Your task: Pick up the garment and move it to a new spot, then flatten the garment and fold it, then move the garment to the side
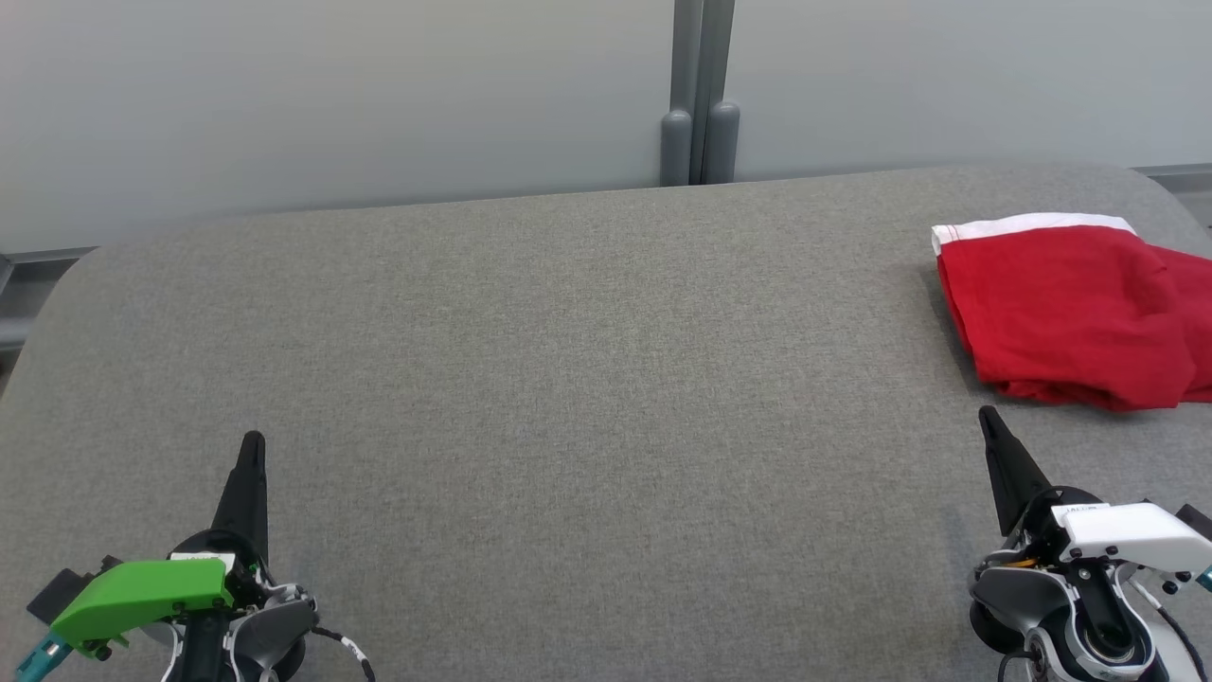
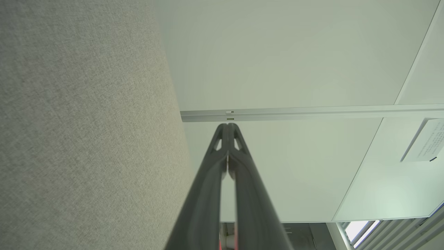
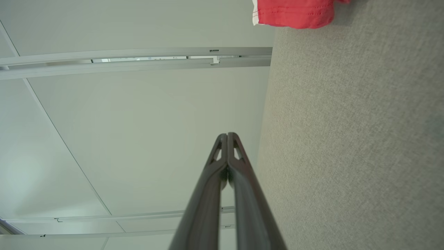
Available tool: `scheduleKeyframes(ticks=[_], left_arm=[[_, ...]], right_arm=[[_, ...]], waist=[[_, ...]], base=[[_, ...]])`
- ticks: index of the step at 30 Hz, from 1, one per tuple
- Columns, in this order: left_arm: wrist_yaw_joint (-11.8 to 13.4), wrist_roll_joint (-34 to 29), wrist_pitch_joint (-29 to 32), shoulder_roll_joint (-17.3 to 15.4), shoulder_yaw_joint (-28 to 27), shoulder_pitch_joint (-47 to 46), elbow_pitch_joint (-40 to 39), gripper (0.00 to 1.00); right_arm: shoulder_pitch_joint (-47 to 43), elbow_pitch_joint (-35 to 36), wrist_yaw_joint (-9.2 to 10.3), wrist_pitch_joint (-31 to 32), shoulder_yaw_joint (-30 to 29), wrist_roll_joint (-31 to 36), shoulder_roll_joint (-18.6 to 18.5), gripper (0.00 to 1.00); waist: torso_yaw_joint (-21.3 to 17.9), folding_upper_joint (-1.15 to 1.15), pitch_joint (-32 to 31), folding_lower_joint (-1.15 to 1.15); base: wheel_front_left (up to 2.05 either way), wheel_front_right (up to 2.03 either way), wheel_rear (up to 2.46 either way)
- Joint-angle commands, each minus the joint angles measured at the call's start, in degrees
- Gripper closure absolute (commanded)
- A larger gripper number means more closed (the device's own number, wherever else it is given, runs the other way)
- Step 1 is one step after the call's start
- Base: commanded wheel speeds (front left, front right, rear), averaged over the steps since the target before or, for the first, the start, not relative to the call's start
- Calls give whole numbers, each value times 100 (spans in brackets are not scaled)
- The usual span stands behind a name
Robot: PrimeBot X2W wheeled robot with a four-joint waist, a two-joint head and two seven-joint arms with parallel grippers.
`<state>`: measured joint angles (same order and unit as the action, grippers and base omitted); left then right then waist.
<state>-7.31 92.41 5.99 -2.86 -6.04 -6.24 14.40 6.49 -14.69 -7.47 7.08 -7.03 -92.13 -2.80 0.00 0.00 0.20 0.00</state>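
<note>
Pressing their two dark fingers together, both claws are closed tight and hold nothing. The left claw [image 1: 252,453] sits at the lower left of the head view. Its fingers form one dark spike pointing away from the robot over the grey table [image 1: 568,360], and a green cover [image 1: 142,595] caps the wrist behind it. In the left wrist view the fingertips [image 2: 222,130] meet at the end, with a thin slit lower down and nothing caught between them. The right claw [image 1: 992,426] sits at the lower right, shut to a point in the same way, with a white cover [image 1: 1131,532] behind it; its spike leans a little to the left. Whether either claw touches the table I cannot tell.

Just beyond the right claw, and apart from it, the garment [image 1: 1070,313] lies on the table near the far right corner. It is red with a white band [image 1: 1032,225] along its far edge, folded into a layered bundle, and the right edge of the head view cuts it off. In the right wrist view a red stitched hem [image 3: 295,14] with a sliver of white shows at the top, resting on the table well ahead of the closed tips.

Past the table's rounded far edge stand pale wall panels [image 1: 331,95], joined by a grey post [image 1: 699,95].
</note>
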Motion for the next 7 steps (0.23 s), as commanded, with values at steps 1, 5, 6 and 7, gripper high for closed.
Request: scheduleKeyframes(ticks=[1, 5, 6, 7], left_arm=[[-33, 5, 21, 1, -19, -65, -19, 100], [-33, 5, 21, 1, -19, -65, -19, 100], [-33, 5, 21, 1, -19, -65, -19, 100], [-33, 5, 21, 1, -19, -65, -19, 100]], right_arm=[[58, 21, -4, 20, -11, -32, -10, 100], [58, 21, -4, 19, -11, -32, -10, 100], [58, 21, -4, 19, -11, -32, -10, 100], [58, 21, -4, 19, -11, -32, -10, 100]], waist=[[0, 0, 0, 0], [0, 0, 0, 0], [0, 0, 0, 0], [0, 0, 0, 0]], base=[[0, 0, 0], [0, 0, 0], [0, 0, 0], [0, 0, 0]])
